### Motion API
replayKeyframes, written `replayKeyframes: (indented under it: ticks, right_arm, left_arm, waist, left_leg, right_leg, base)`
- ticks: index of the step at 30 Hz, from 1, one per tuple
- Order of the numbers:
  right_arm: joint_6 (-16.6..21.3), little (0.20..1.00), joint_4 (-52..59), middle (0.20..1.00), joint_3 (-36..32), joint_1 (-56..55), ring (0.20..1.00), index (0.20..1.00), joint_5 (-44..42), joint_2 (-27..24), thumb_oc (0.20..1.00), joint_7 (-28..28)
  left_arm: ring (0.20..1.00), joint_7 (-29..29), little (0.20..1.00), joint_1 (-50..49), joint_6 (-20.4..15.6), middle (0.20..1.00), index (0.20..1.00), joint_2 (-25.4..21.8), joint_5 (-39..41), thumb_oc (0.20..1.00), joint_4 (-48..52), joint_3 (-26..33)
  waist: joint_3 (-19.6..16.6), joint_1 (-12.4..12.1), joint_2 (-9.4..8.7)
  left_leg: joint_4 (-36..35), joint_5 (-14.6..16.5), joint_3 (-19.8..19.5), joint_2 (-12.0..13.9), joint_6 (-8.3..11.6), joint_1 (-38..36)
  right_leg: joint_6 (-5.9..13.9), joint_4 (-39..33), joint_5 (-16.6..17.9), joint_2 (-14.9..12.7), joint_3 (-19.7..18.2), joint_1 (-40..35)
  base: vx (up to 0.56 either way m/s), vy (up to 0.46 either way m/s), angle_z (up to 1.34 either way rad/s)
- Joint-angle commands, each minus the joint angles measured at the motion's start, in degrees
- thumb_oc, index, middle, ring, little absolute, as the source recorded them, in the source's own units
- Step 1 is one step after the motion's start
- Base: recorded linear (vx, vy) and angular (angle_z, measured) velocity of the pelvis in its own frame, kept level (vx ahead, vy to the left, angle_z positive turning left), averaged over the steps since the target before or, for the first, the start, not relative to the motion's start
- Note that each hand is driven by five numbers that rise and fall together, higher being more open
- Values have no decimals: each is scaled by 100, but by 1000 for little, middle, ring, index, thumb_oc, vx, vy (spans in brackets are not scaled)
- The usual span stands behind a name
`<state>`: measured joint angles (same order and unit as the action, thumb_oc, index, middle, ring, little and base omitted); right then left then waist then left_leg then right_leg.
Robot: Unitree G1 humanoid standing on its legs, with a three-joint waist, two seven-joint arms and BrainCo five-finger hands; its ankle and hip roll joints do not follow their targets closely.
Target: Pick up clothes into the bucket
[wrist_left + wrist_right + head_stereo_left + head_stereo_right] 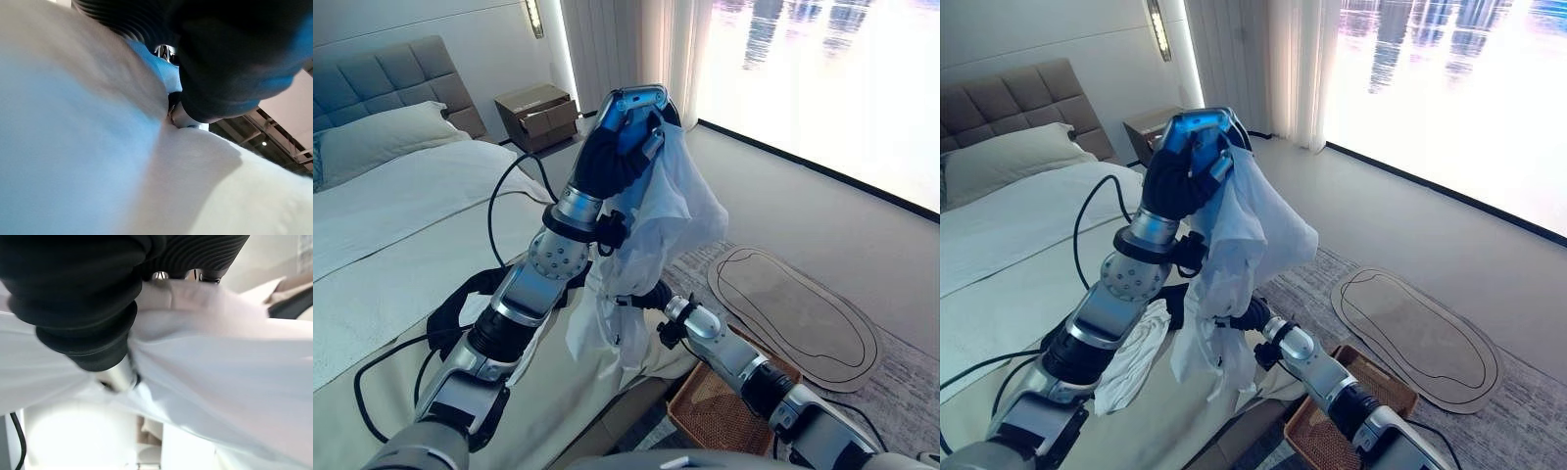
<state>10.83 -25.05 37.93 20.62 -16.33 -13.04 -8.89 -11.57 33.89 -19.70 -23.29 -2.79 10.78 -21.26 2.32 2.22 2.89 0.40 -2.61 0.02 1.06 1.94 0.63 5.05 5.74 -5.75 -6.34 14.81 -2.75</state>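
Holding the white garment high in my left hand, fingers curled on its top, my right hand buried in the folds so I cannot tell its grip, I should swing toward the basket at five o'clock, keeping the hem off the bed.

1. The bed is standing at the left, its white sheet running from the grey padded headboard down to the near edge.
2. A white pillow is lying at the bed's head end, against the headboard.
3. A crumpled white cloth is lying on the bed near its near edge.
4. The floor is carrying a patterned rug beside the bed.
5. A woven basket is sitting on the rug, just beside the bed's near corner.
6. A beige oval mat is lying on the rug, beyond the basket.
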Motion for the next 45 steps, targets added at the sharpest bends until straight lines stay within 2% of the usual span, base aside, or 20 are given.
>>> replayKeyframes:
  ticks: [1,11,14,18,19,20,21,22,27,28,34,38,39,45]
  right_arm:
    - [189,200,230,200,-98,143,200,200,-230,264,200,33]
    - [347,200,536,200,-862,-578,200,200,-382,-140,200,194]
    - [441,200,723,200,-1275,-920,200,200,-446,-319,200,274]
    - [620,200,1022,200,-1899,-1295,200,200,-648,-429,200,417]
    - [711,200,1210,200,-2213,-1473,200,200,-767,-448,200,513]
    - [710,200,1211,200,-2212,-1475,200,200,-767,-449,200,513]
    - [820,200,1380,200,-2590,-1661,200,200,-903,-437,200,650]
    - [873,200,1467,200,-2763,-1717,200,200,-941,-433,200,716]
    - [1091,200,1837,200,-3656,-1971,200,200,-1138,-373,200,966]
    - [1090,200,1838,200,-3657,-1973,200,200,-1137,-373,200,966]
    - [1315,200,2182,200,-4551,-2162,200,200,-1001,-408,200,1334]
    - [1387,200,2223,200,-4814,-2222,200,200,-944,-408,200,1450]
    - [1421,200,2263,200,-4970,-2305,200,200,-903,-428,200,1510]
    - [1445,200,2164,200,-5205,-2569,200,200,-914,-416,200,1523]
  left_arm:
    - [200,-138,200,855,-178,200,200,-69,316,200,-75,137]
    - [200,-244,200,299,-208,200,200,-352,220,200,-147,550]
    - [200,-341,200,-126,-243,200,200,-497,160,200,-197,848]
    - [200,-427,200,-935,-334,200,200,-428,284,200,-267,1348]
    - [278,-451,278,-1378,-371,278,278,-310,400,278,-347,1539]
    - [467,-451,467,-1380,-370,467,467,-309,400,467,-346,1539]
    - [812,-414,812,-1935,-380,812,812,-174,515,812,-476,1726]
    - [1000,-398,1000,-2158,-369,1000,1000,-142,528,1000,-594,1784]
    - [1000,-121,1000,-3113,-262,1000,1000,-81,586,1000,-1309,1987]
    - [1000,-121,1000,-3113,-262,1000,1000,-81,586,1000,-1309,1986]
    - [1000,725,1000,-3870,-38,1000,1000,238,1493,1000,-2417,1758]
    - [1000,944,1000,-4067,47,1000,1000,337,1607,1000,-2992,1620]
    - [1000,1055,1000,-4155,104,1000,1000,483,1804,1000,-3279,1593]
    - [1000,1058,1000,-4416,27,1000,1000,590,1858,1000,-3294,1731]
  waist:
    - [-169,-53,-454]
    - [-209,34,-457]
    - [-209,68,-453]
    - [-179,106,-467]
    - [-177,123,-461]
    - [-172,121,-460]
    - [-145,138,-472]
    - [-129,150,-474]
    - [-81,153,-462]
    - [-82,152,-462]
    - [-34,181,-458]
    - [-11,195,-458]
    - [4,212,-458]
    - [27,226,-482]
  left_leg:
    - [-70,206,-74,209,98,27]
    - [-110,211,-26,209,101,-18]
    - [-130,261,-3,231,109,-68]
    - [-122,229,31,239,105,-62]
    - [-127,282,58,248,112,-101]
    - [-128,285,60,251,113,-110]
    - [-120,295,74,260,110,-118]
    - [-115,295,80,263,110,-123]
    - [-79,318,91,270,100,-111]
    - [-79,319,92,270,100,-111]
    - [-32,338,67,256,60,-62]
    - [-4,359,66,242,36,-34]
    - [24,371,66,234,20,-16]
    - [35,373,73,230,4,27]
  right_leg:
    - [562,-760,925,-658,-183,-49]
    - [561,-794,948,-644,-199,-50]
    - [565,-804,907,-627,-207,-89]
    - [549,-805,943,-625,-246,-54]
    - [549,-814,905,-603,-280,-68]
    - [549,-814,902,-600,-281,-76]
    - [541,-808,893,-591,-299,-67]
    - [540,-806,895,-591,-308,-65]
    - [531,-781,875,-587,-336,-61]
    - [531,-781,875,-587,-337,-61]
    - [526,-738,857,-590,-335,-31]
    - [529,-718,854,-596,-357,1]
    - [534,-699,855,-601,-380,25]
    - [531,-694,849,-592,-387,64]
  base:
    - [0,0,0]
    - [0,0,0]
    - [21,-10,-1]
    - [3,-5,-4]
    - [1,-5,-5]
    - [35,-13,-6]
    - [10,-8,-7]
    - [14,-9,-9]
    - [7,-1,-4]
    - [0,0,0]
    - [0,0,0]
    - [0,0,0]
    - [0,0,0]
    - [0,0,0]
